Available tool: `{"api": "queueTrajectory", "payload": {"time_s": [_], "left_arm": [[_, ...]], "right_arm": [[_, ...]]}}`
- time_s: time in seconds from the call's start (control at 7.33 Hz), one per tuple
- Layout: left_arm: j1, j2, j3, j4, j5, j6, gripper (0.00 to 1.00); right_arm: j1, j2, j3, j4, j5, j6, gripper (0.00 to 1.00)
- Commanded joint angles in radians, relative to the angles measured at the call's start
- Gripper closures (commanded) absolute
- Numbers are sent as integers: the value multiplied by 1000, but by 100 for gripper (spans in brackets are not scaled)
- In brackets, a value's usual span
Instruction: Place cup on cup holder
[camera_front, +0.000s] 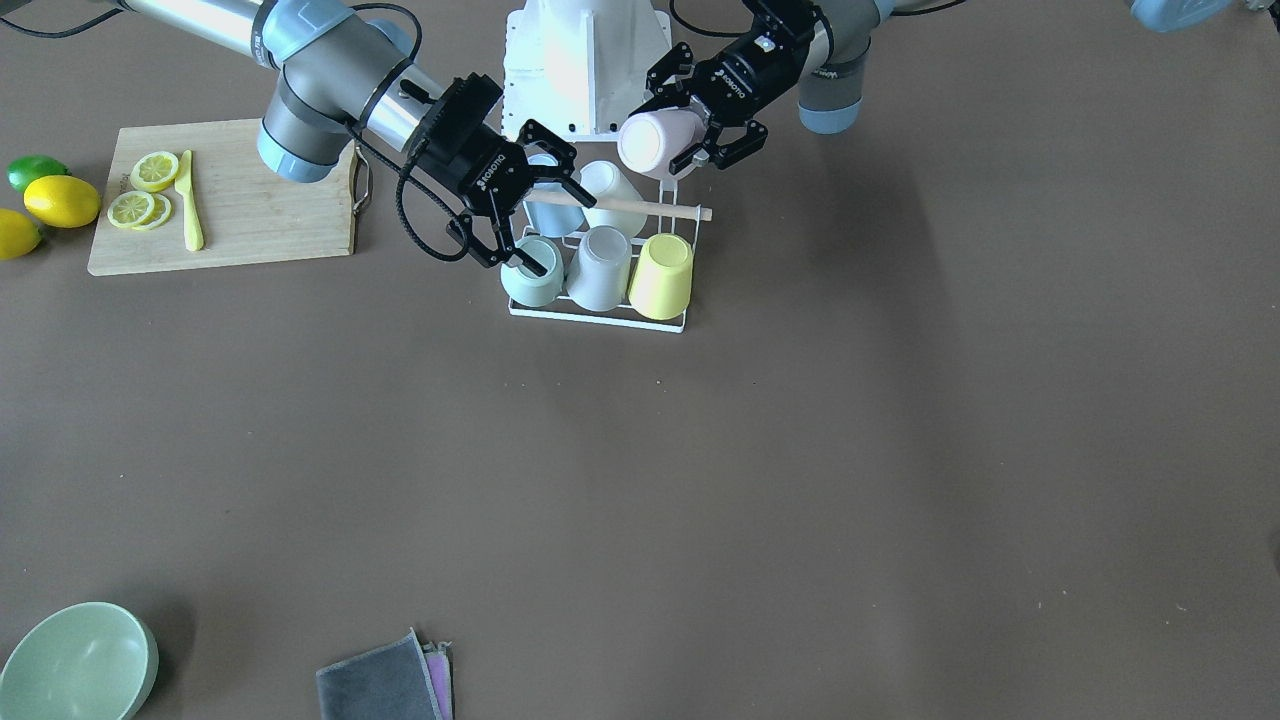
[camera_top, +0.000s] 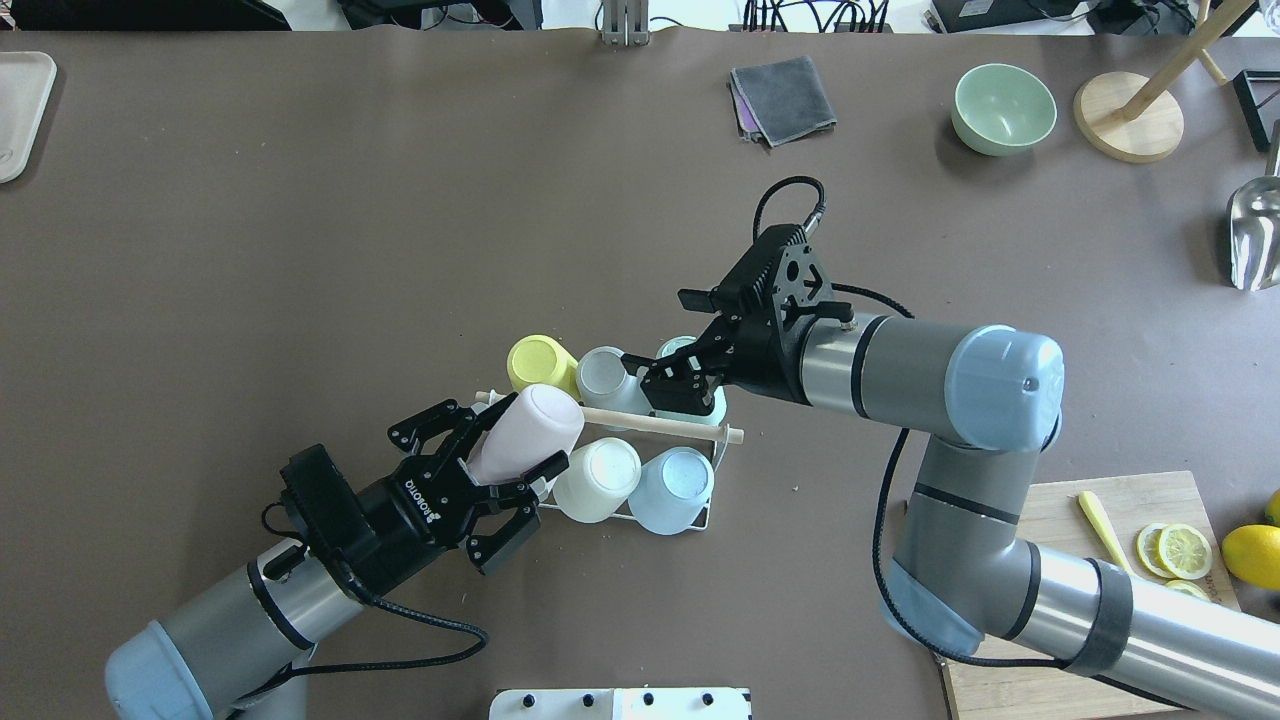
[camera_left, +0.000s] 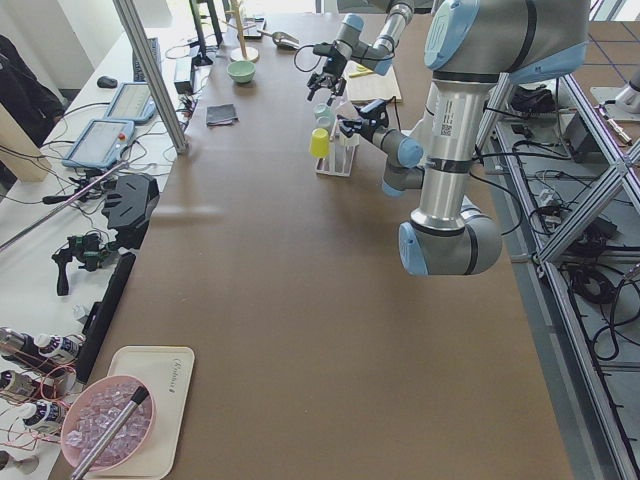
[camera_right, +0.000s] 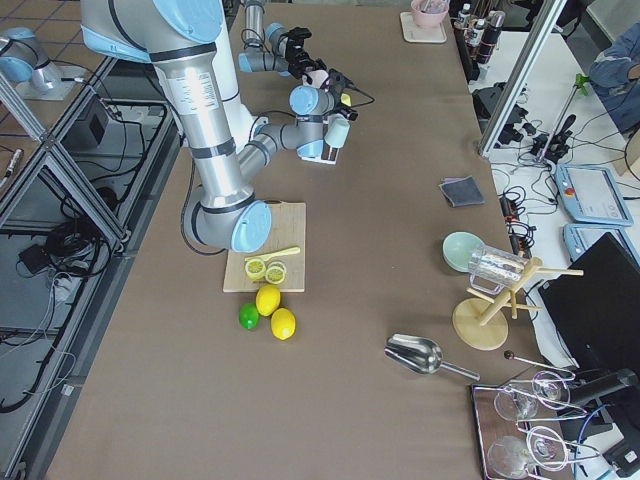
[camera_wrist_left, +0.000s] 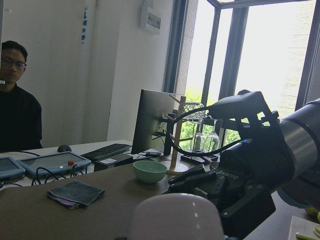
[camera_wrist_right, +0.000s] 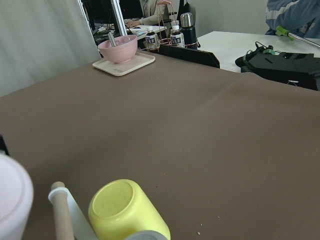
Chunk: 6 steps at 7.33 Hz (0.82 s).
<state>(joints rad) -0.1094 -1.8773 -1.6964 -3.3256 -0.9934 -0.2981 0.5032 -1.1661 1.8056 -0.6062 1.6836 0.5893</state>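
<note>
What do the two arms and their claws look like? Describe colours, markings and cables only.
The left arm and right arm are both silver metal tubes with grey joint housings and pale blue round caps. The left claw and right claw are black and two-fingered, with white ROBOTIQ lettering. A thin black cable loops from each wrist.

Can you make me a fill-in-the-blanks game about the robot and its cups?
The left pincer holds a ___ cup over the rack. The cup holder already has ___ cups on it. The round slices on the cutting board are cut from a ___.

Missing words: pink; five; lemon.
</note>
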Motion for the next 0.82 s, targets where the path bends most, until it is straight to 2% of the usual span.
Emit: {"api": "queueTrajectory", "payload": {"time_s": [0.0, 0.14, 0.27, 0.55, 0.68], "left_arm": [[8, -2, 0, -2, 10, 28, 100], [8, -2, 4, 0, 13, 30, 100], [8, -2, 14, 0, 13, 30, 100], [-12, -2, 33, 1, 13, 30, 100], [-19, -2, 34, 1, 13, 31, 100]], "right_arm": [[137, -10, 128, -349, 209, 17, 0], [218, -9, 151, -553, 307, 1, 0], [236, -7, 147, -660, 321, 0, 0], [279, -55, 133, -806, 326, -3, 0], [334, -122, 136, -811, 341, 0, 0]]}}
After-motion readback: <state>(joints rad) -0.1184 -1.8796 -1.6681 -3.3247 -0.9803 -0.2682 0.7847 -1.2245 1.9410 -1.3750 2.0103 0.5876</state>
